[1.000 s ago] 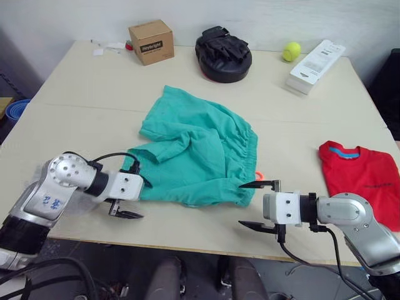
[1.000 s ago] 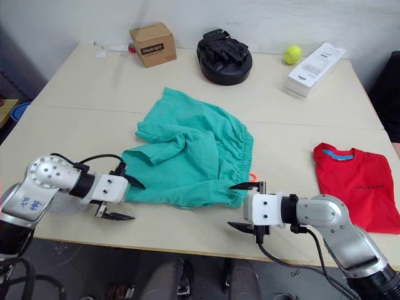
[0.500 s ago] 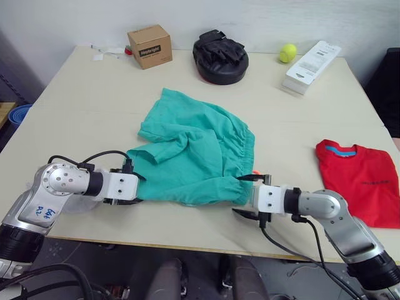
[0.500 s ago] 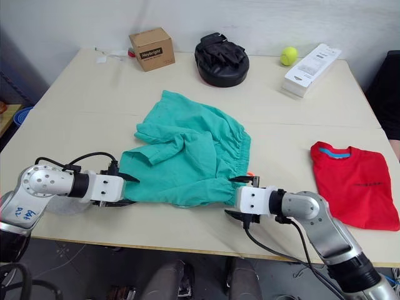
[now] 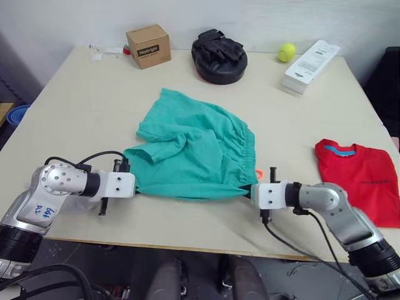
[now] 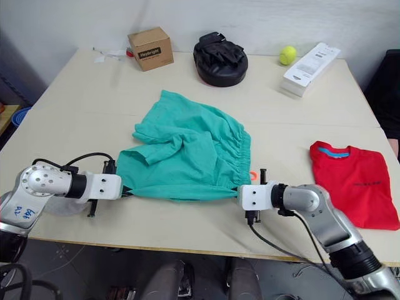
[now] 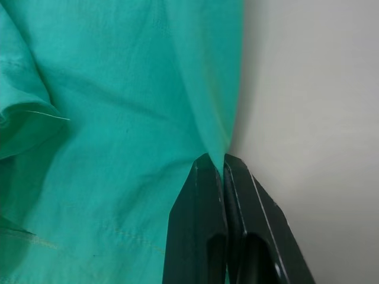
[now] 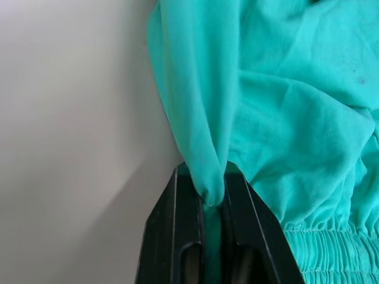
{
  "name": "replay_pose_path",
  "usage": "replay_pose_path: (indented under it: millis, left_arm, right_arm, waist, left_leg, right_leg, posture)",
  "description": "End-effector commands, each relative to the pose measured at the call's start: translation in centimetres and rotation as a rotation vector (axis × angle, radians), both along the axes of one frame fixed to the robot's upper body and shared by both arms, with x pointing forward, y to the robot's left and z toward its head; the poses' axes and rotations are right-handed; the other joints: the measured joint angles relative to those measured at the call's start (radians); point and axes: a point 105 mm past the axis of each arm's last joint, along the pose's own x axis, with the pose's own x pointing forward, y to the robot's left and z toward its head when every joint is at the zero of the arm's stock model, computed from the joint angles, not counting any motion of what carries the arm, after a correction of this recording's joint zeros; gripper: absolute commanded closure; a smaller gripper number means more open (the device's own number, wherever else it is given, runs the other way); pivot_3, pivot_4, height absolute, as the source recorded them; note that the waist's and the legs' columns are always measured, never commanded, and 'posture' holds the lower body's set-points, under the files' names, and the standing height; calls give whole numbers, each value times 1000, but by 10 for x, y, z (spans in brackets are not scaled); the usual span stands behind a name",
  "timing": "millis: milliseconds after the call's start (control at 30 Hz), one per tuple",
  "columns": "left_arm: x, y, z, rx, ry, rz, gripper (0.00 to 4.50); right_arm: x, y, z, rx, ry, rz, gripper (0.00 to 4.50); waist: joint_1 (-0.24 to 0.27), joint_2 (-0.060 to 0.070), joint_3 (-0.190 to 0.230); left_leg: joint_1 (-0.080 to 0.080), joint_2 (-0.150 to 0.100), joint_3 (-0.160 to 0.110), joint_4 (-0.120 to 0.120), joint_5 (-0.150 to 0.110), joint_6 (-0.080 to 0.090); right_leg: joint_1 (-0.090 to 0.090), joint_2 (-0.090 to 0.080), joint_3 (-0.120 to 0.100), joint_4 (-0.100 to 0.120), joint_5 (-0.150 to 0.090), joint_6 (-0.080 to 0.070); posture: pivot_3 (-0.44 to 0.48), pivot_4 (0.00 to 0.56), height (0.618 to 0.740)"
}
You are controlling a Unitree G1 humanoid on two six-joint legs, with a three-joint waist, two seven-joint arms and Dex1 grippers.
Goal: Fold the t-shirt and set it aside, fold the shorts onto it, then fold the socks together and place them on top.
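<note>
Rumpled teal-green shorts (image 5: 192, 150) mid-table, near edge pulled taut, folded red t-shirt (image 5: 361, 178) lying flat at right

Right gripper (image 8: 213, 189): both black fingers (image 8: 177, 231) stand close together, clamped on a rolled edge of the shorts (image 8: 284, 106). The pinched fold of teal-green fabric bulges between the fingertips and rises from them as a narrow, taut ridge. To one side of that ridge the shorts spread in loose creases; the gathered elastic waistband (image 8: 331, 254) lies just beside the finger on that side. To the other side of the ridge, bare pale table surface (image 8: 71, 130) borders the fabric directly, with a soft shadow along the shorts' edge.
</note>
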Motion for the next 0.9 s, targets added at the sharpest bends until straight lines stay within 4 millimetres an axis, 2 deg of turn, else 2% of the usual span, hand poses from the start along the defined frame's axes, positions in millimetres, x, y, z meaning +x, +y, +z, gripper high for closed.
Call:
replay_pose_path:
  millis: [33,67,200,300,367,467,533,600,667,700,767,800,833,867,900]
  left_arm:
    - [-23,15,6,4,185,49,4500]
    - [-30,15,8,0,228,47,4500]
    - [-92,13,14,9,605,2,4500]
    - [-108,3,16,-36,656,-16,4500]
    - [-112,-1,14,-46,659,-10,4500]
    - [-109,2,8,-28,641,15,4500]
    - [-101,3,6,-29,609,28,4500]
    - [-80,4,8,-34,525,53,4500]
    - [-42,2,18,-58,359,80,4500]
    - [-10,-3,33,-108,205,114,4500]
    - [57,-19,87,-259,-199,149,4500]
    - [96,-21,148,-376,-549,235,4500]
    - [113,-18,202,-488,-804,308,4500]
    - [113,-13,259,-588,-1051,344,4500]
    - [105,-6,298,-623,-1238,359,4500]
  right_arm:
    - [-20,-7,22,1,54,145,4489]
    - [-24,-8,25,9,78,166,4489]
    - [-49,-14,42,24,281,275,4489]
    - [-62,-15,52,64,402,312,4489]
    - [-65,-18,49,73,462,303,4489]
    - [-67,-27,28,-2,486,276,4489]
    - [-59,-27,18,-2,483,221,4489]
    - [-32,-22,17,38,407,133,4489]
    - [10,-21,29,82,233,12,4489]
    - [37,-22,45,124,105,-71,4489]
    - [80,-29,83,221,-135,-222,4489]
    - [104,-42,118,274,-364,-346,4489]
    - [114,-54,148,299,-559,-413,4489]
    - [114,-70,189,298,-841,-473,4489]
    - [106,-81,222,291,-1070,-494,4489]
  waist:
    - [-9,0,0]
    - [-15,0,1]
    - [-26,-5,5]
    - [-19,-3,6]
    - [-10,-3,6]
    - [3,-3,6]
    - [5,-2,6]
    - [5,-3,6]
    - [5,-2,6]
    - [5,-3,7]
    - [15,-3,7]
    - [19,-5,8]
    - [23,-8,9]
    - [23,-11,10]
    - [18,-13,10]
  left_leg:
    - [0,0,0,0,0,0]
    - [-1,1,0,-1,0,0]
    - [-2,2,0,-1,-1,0]
    - [-2,2,0,0,-2,1]
    - [0,2,-2,0,-2,1]
    - [0,2,-4,0,-3,0]
    - [-1,2,-3,0,-3,-1]
    - [-1,2,-2,0,-3,-1]
    - [0,1,0,1,-2,-2]
    - [0,1,2,1,-1,-2]
    - [-1,0,3,1,1,-2]
    - [-3,-1,2,1,4,-2]
    - [-7,-1,0,2,6,-2]
    - [-12,-3,-2,3,9,-2]
    - [-25,-2,-3,7,10,-2]
  right_leg:
    - [0,0,0,0,0,0]
    - [0,1,0,0,0,0]
    - [0,2,-1,-1,0,0]
    - [1,1,0,-2,0,0]
    - [3,1,-1,-6,0,0]
    - [3,1,-2,-5,0,0]
    - [2,1,-1,-5,0,-1]
    - [1,1,-1,-4,0,-1]
    - [1,1,-1,-2,0,-2]
    - [0,2,0,-1,2,-3]
    - [-2,2,0,0,3,-3]
    - [-2,2,-1,0,4,-2]
    - [-5,2,-1,1,6,-3]
    - [-9,1,-2,2,7,-2]
    - [-20,1,-3,6,9,-2]
  posture:
    - [0,150,740]
    - [0,150,740]
    - [0,150,740]
    - [0,150,740]
    - [0,150,740]
    - [0,150,740]
    - [0,150,740]
    - [0,150,740]
    - [0,150,740]
    - [0,150,740]
    - [0,150,740]
    - [0,150,740]
    - [0,150,740]
    - [0,150,740]
    - [0,150,740]
